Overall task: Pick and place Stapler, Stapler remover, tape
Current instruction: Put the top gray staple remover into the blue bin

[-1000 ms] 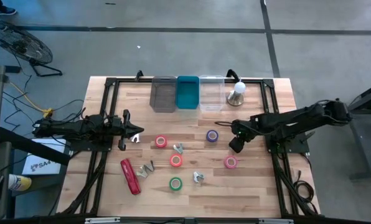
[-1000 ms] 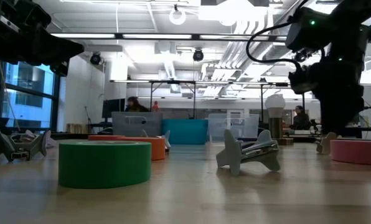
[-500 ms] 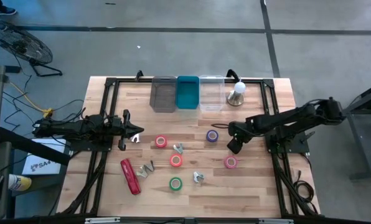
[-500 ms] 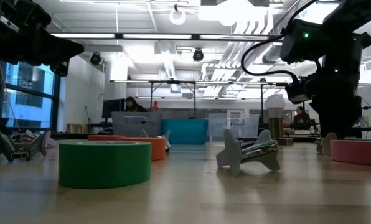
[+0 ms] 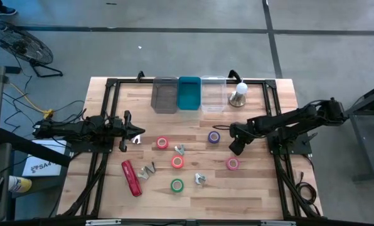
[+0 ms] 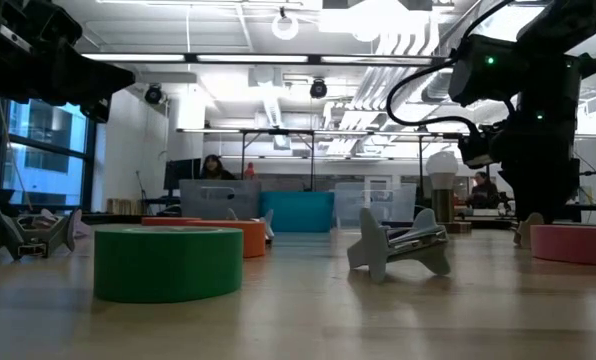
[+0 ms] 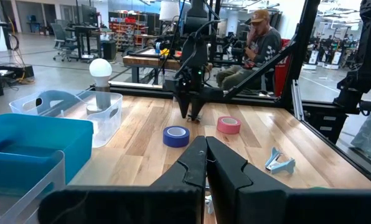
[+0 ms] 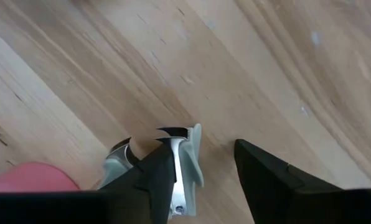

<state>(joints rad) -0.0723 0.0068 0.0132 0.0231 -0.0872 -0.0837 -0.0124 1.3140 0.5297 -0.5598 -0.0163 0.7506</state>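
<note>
My right gripper [image 5: 235,148] points down at the table between the purple tape roll [image 5: 214,137] and the pink one [image 5: 233,164]. It is open, and a small silvery stapler remover [image 8: 190,155] lies on the wood between its fingers, next to one of them. The red stapler [image 5: 131,177] lies flat at the near left. Red [image 5: 162,143], orange [image 5: 177,162] and green [image 5: 177,185] tape rolls lie flat mid-table, with other stapler removers [image 5: 199,179] among them. My left gripper [image 5: 133,132] waits shut and level at the table's left. My right gripper comes at the stapler remover from above. One finger [image 8: 154,177] stands right beside the remover's silvery body [image 8: 195,146], and the other stays apart from it. I cannot tell whether the near finger touches it. The remover rests on the table.
A grey bin [image 5: 164,95], a teal bin [image 5: 189,93] and a clear bin [image 5: 213,94] stand in a row at the far edge, with a white bulb-topped object [image 5: 238,94] beside them. Black frame rails [image 5: 105,113] run along the sides. A person [image 7: 260,43] sits beyond the table.
My right gripper has sunk a little toward the table over the stapler remover and then held still. Nothing on the table has moved.
</note>
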